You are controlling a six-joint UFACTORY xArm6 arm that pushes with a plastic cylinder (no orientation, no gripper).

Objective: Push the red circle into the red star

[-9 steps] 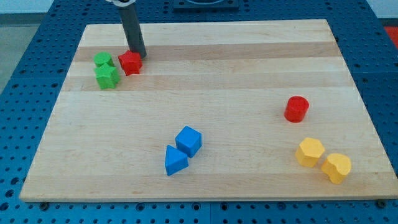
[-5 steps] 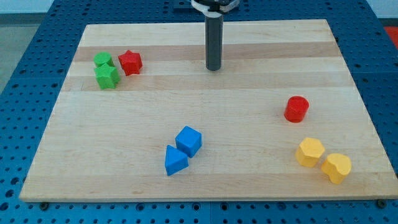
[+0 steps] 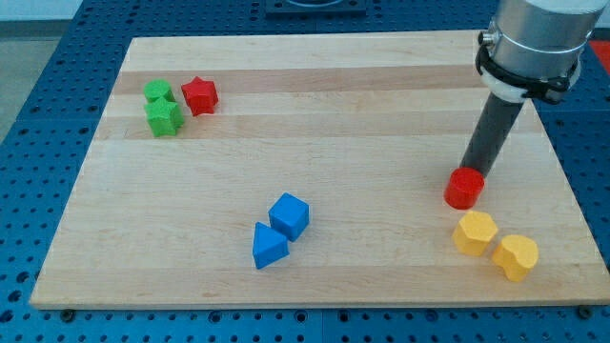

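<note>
The red circle (image 3: 464,189) sits at the view's right, just above the yellow blocks. My tip (image 3: 471,169) stands right at its upper edge, touching it or nearly so. The red star (image 3: 200,94) lies far off at the view's upper left, next to two green blocks.
Two green blocks (image 3: 163,110) sit just left of the red star. A blue cube (image 3: 289,215) and a blue triangular block (image 3: 268,247) lie near the bottom middle. Two yellow blocks (image 3: 475,233) (image 3: 516,256) lie just below the red circle. The wooden board (image 3: 324,143) ends close to the right.
My tip swept from beside the red star across the board to the right, down onto the red circle. The red circle shifted slightly down and right, toward the yellow blocks.
</note>
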